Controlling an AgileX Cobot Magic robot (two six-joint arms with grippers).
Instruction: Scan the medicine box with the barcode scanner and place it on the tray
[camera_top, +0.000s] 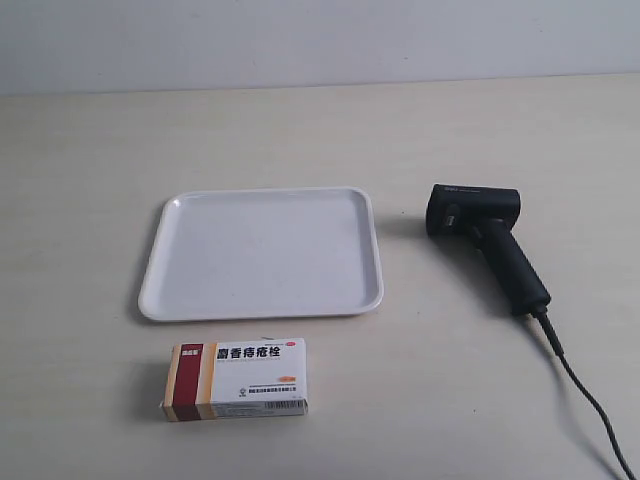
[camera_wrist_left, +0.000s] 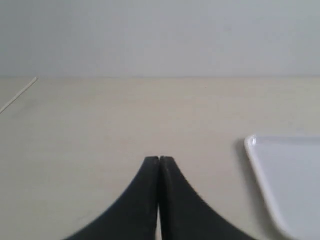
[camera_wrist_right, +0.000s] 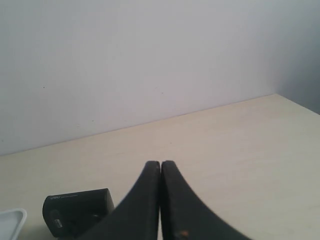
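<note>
A pale, wood-grained desk (camera_top: 90, 180) is seen in the exterior view, backed by a plain white wall (camera_top: 320, 40). Toward the view's left of centre, a flat white rectangular plastic tray (camera_top: 262, 253) with rounded corners and a low raised rim is laid on the desk, nothing resting on it. Just off the tray's rim at 6 o'clock, near but apart from it, a small white cardboard medicine box (camera_top: 236, 379) is laid flat, its dark red and tan stripes at the end toward the view's left, Chinese lettering on its top face and a barcode on the side facing the camera. At 3 o'clock from the tray, a black pistol-shaped plastic barcode scanner (camera_top: 487, 240) is laid on its side, its boxy head nearest the tray and its handle angled toward 5 o'clock, from which a black cable (camera_top: 585, 395) is trailed to the frame's lower corner. No arm is shown in this view. In the left wrist view, the black left gripper (camera_wrist_left: 159, 159) is held above bare desk with its jaws pressed together on nothing, a corner of the tray being visible beside it. In the right wrist view, the black right gripper (camera_wrist_right: 160, 163) is likewise seen with its jaws together and empty, the scanner's head being visible to the left of them.
</note>
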